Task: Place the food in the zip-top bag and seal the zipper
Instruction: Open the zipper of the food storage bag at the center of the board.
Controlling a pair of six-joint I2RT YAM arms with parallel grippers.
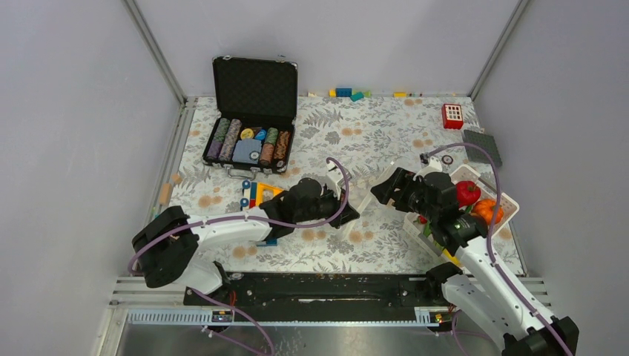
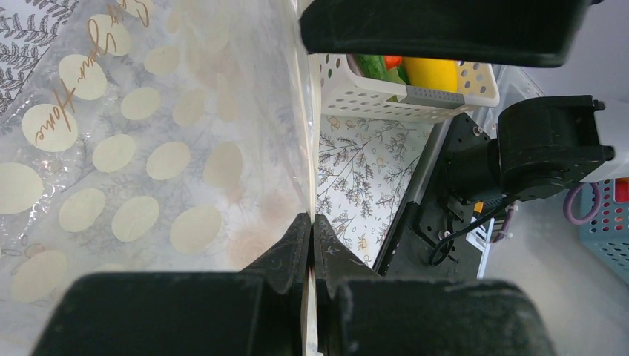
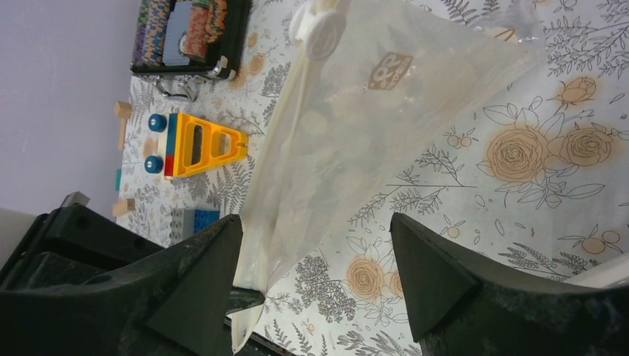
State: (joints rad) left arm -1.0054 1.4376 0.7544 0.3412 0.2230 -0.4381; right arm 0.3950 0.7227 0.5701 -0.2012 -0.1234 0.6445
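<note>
The zip-top bag [image 3: 356,111], clear with cream dots [image 2: 133,156], lies between my two grippers at mid-table. My left gripper [image 2: 311,220] is shut on the bag's edge, where the zipper [image 3: 288,133] strip runs. My right gripper [image 3: 315,222] stands open over the same end of the bag, whose edge lies beside one of its fingers [image 3: 200,274]. In the top view the left gripper [image 1: 343,211] and right gripper [image 1: 382,191] face each other. The food sits in the white basket [image 1: 512,204]: red tomato [image 1: 467,193], orange pumpkin [image 1: 487,211], a green pod [image 2: 377,67] and a yellow piece [image 2: 430,73].
An open black case of poker chips [image 1: 252,137] stands at the back left. A yellow toy [image 1: 261,194] and loose blocks [image 3: 191,220] lie near the left arm. A red block [image 1: 452,116], a grey plate [image 1: 482,146] and small blocks [image 1: 348,93] are at the back.
</note>
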